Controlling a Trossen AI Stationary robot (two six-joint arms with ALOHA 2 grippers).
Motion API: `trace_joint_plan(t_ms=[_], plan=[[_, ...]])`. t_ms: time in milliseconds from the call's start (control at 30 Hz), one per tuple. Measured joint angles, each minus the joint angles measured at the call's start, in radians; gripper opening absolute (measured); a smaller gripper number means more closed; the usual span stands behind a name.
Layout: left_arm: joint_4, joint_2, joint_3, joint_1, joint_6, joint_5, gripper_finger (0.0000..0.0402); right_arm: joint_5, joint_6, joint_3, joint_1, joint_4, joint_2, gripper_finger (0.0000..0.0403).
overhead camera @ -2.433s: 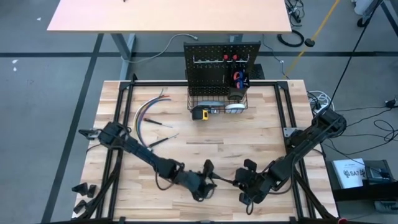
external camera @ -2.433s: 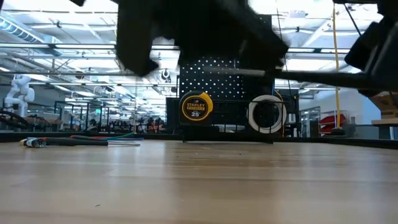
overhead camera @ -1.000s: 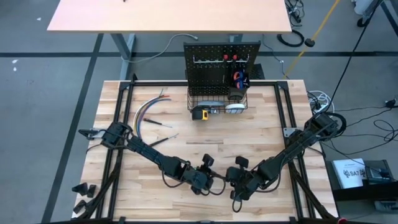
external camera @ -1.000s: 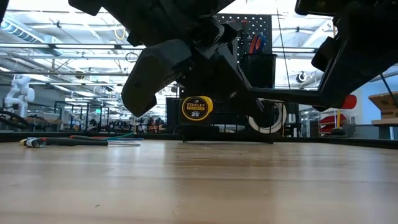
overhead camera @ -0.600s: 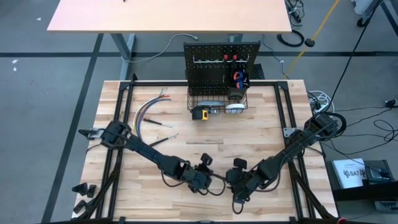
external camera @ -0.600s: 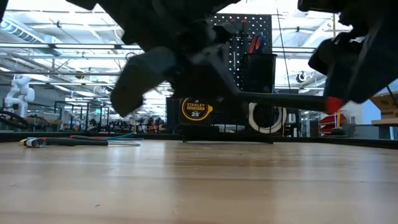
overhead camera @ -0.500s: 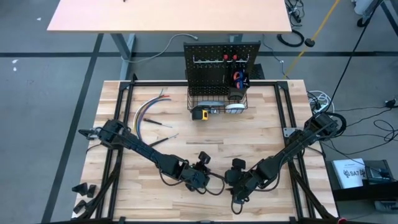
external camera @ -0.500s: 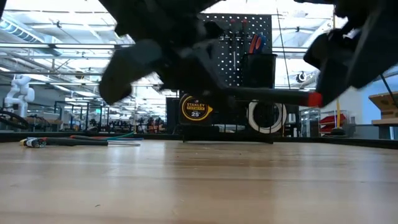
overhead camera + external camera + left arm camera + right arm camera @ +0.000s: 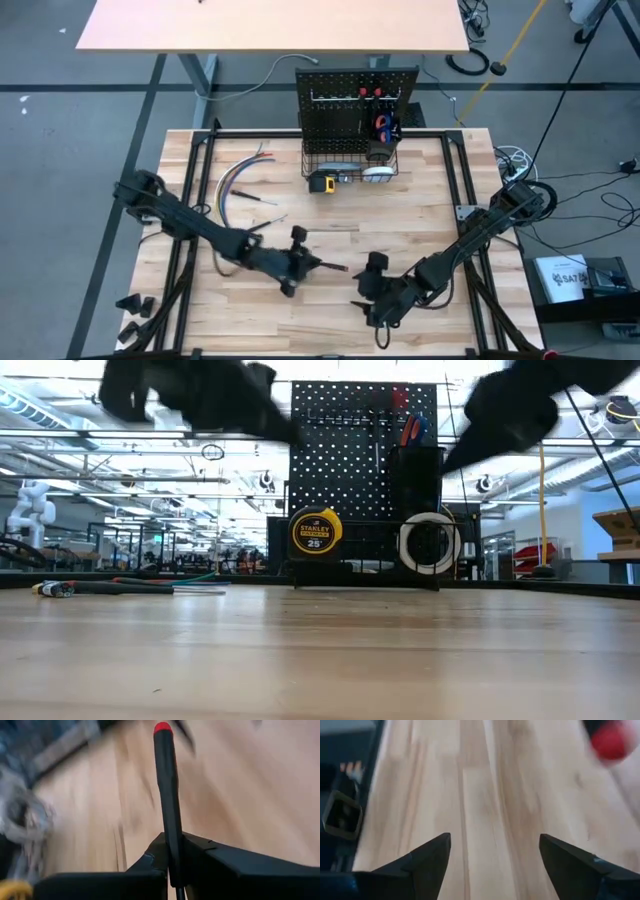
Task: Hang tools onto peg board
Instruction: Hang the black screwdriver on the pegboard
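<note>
The black peg board (image 9: 357, 100) stands upright at the table's far edge, with red-handled tools (image 9: 382, 124) in its cup and a yellow tape measure (image 9: 322, 182) by its wire basket. My left gripper (image 9: 303, 262) is at the table's near middle, shut on a black screwdriver with a red end cap (image 9: 167, 785). The screwdriver sticks out toward my right gripper (image 9: 368, 283), which is open and empty a short way to its right. The red cap also shows in the right wrist view (image 9: 607, 742). My left gripper pinches the screwdriver's black handle (image 9: 172, 847) between its two fingers, at the end away from the red cap. The fingers come roughly level from the table's left and lie along the tool. The handle sticks out forward past the fingertips, clear of the table.
A bundle of coloured wires (image 9: 235, 180) and two loose screwdrivers (image 9: 258, 200) lie on the table's left half. A white roll (image 9: 428, 543) sits in the basket beside the tape measure (image 9: 316, 532). Bare wood lies between the grippers and the peg board.
My left gripper has gone toward the table's left and a little toward its far edge, carrying the screwdriver away from my right gripper. The two stood close together around the tool a second ago. My right gripper has stayed nearly in place.
</note>
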Motion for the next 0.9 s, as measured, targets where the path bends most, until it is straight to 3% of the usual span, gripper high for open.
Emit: trace_joint_plan(t_ms=[167, 267, 367, 500, 600, 900], plan=[[0.586, -0.112, -0.24, 0.0, 0.08, 0.163, 0.0021, 0.106, -0.163, 0.0, -0.019, 0.225, 0.0, 0.0297], [0.857, -0.125, -0.328, 0.002, 0.084, 0.245, 0.0021, 0.152, -0.4, 0.0, -0.025, 0.478, 0.0, 0.0297], [1.013, -0.12, -0.364, 0.003, 0.084, 0.303, 0.0021, 0.162, -0.694, 0.0, -0.023, 0.76, 0.0, 0.0297], [1.057, -0.115, -0.348, 0.002, 0.084, 0.354, 0.0021, 0.16, -0.982, 0.0, -0.028, 1.087, 0.0, 0.0297], [1.059, -0.115, -0.34, 0.002, 0.085, 0.38, 0.0021, 0.16, -1.065, 0.0, -0.036, 1.166, -0.001, 0.0297], [1.089, -0.114, -0.34, 0.006, 0.084, 0.377, 0.0021, 0.082, -0.993, 0.0, -0.091, 1.157, 0.0, 0.0283]])
